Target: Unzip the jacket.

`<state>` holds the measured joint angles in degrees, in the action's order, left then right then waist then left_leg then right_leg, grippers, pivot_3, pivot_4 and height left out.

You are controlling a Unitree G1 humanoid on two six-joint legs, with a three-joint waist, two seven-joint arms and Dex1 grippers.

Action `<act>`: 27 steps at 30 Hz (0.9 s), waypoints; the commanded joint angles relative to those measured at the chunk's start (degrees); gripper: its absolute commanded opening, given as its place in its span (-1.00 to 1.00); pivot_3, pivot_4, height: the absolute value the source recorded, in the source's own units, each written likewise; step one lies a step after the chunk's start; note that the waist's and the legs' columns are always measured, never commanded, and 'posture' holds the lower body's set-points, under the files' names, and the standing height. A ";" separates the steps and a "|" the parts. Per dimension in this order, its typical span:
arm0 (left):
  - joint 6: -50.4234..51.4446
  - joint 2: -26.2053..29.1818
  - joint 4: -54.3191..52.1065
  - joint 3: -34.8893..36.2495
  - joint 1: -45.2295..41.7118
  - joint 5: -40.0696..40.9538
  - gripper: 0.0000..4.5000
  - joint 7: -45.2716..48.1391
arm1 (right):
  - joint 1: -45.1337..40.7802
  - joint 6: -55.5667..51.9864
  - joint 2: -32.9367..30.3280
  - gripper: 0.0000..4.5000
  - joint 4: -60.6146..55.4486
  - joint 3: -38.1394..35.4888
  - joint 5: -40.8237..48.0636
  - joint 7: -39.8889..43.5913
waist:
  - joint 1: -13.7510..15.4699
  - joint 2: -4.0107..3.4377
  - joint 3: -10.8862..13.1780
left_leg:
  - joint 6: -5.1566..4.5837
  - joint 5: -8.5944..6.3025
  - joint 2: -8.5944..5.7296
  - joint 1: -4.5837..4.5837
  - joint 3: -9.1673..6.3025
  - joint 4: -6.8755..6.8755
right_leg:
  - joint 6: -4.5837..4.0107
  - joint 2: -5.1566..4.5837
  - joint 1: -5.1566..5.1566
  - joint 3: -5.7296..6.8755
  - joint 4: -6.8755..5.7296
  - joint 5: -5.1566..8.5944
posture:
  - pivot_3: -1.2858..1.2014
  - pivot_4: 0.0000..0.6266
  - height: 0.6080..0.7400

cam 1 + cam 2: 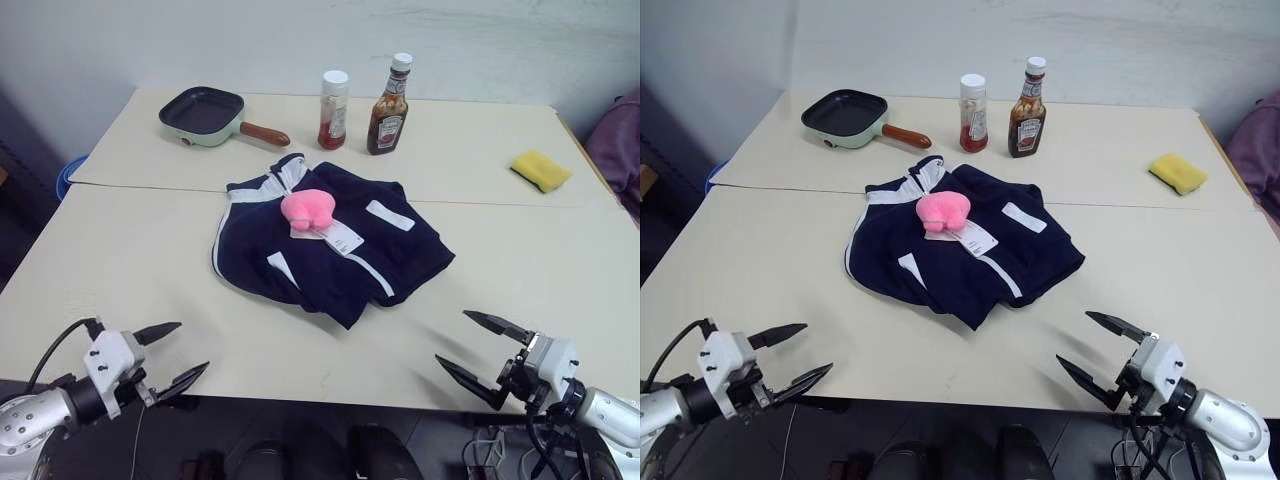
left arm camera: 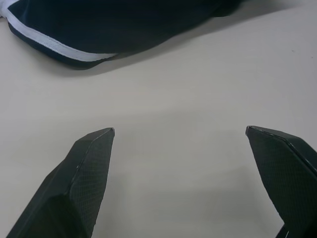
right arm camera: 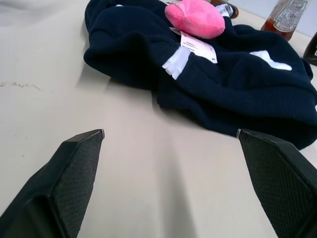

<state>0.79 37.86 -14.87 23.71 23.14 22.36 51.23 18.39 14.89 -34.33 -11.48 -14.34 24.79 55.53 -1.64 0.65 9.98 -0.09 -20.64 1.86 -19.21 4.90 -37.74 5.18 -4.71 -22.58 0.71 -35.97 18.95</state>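
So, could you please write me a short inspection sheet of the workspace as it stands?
Surface: two pale tables pushed together, seam running across.
Job's things: jacket lies crumpled mid-table; pink plush toy and white hang tag on top.
Clutter: frying pan, two sauce bottles, yellow sponge at the far side.
Grippers: left gripper and right gripper open, at the near edge, apart from the jacket.
Cables: black cable by left wrist.
Surroundings: pale wall behind.
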 commanded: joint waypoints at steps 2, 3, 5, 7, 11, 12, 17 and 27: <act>0.12 -0.57 -0.51 1.38 0.16 2.38 0.99 0.40 | 0.01 0.42 -0.35 1.00 -0.86 -1.46 0.94 0.07 | 0.02 0.00 0.00 | 0.00 0.00 0.00 0.00 0.00 0.00 | 0.00 0.00 0.00 0.00 0.00 0.00 | 0.03 -0.52 1.00; -0.04 -0.56 -0.44 1.35 0.03 2.41 0.99 0.51 | 0.00 0.59 -0.27 1.00 -0.73 -1.37 0.83 0.13 | 0.05 0.00 0.00 | 0.00 0.00 0.00 0.00 0.00 0.00 | 0.00 0.00 0.00 0.00 -0.01 0.00 | 0.03 -0.52 1.00; 0.28 -0.20 -0.47 1.24 -0.19 2.99 0.99 1.10 | -0.15 0.67 -0.22 1.00 -0.55 -1.31 0.76 0.11 | 0.03 0.00 0.00 | 0.01 0.00 0.00 0.00 -0.01 0.00 | 0.00 0.00 0.00 0.01 -0.01 0.00 | 0.03 -0.52 1.00; 1.44 0.73 -0.45 0.88 -0.57 3.99 0.99 2.53 | -0.72 0.95 0.09 1.00 -0.37 -1.00 0.30 -0.33 | 0.02 0.00 0.00 | 0.00 0.00 0.00 0.01 -0.01 0.00 | 0.00 0.00 0.01 0.01 -0.01 0.00 | 0.03 -0.52 1.00; 1.46 0.29 0.93 1.83 -2.83 5.00 0.99 2.20 | -1.41 1.07 0.33 1.00 -0.14 -0.39 -0.06 -0.28 | 0.03 0.00 0.00 | 0.01 0.02 0.00 0.01 -0.01 -0.01 | 0.01 0.01 0.01 0.02 -0.03 0.00 | 0.03 -0.52 1.00; 1.75 0.36 1.29 2.04 -3.38 5.63 0.99 2.56 | -1.55 0.97 0.37 1.00 -0.22 -0.26 -0.14 -0.33 | 0.03 0.00 0.00 | 0.02 0.03 0.00 0.01 -0.01 -0.01 | 0.01 0.01 0.01 0.03 -0.04 0.00 | 0.03 -0.52 1.00; 2.13 0.59 2.39 2.33 -4.71 6.94 0.99 3.51 | -2.36 1.09 0.71 1.00 -0.76 0.45 -0.65 -0.69 | -0.05 0.01 0.00 | 0.02 0.02 0.00 0.00 -0.01 -0.01 | 0.01 0.02 0.01 0.05 -0.03 -0.01 | 0.03 -0.52 1.00; 18.17 0.42 2.09 8.16 -11.31 21.97 0.99 -3.24 | -11.23 -3.65 8.48 1.00 -10.47 0.97 5.54 -10.82 | -0.03 0.01 -0.01 | 0.12 0.11 0.00 0.02 -0.14 -0.07 | 0.03 0.03 -0.01 0.12 -0.24 -0.01 | 0.03 -0.52 1.00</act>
<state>18.38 38.15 -12.60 29.56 12.63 42.51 49.35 7.28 11.16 -26.31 -19.20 -13.52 29.81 46.16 -1.67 0.66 9.97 0.03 -20.52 1.85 -19.21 4.74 -37.82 5.20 -4.67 -22.59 0.87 -36.21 18.94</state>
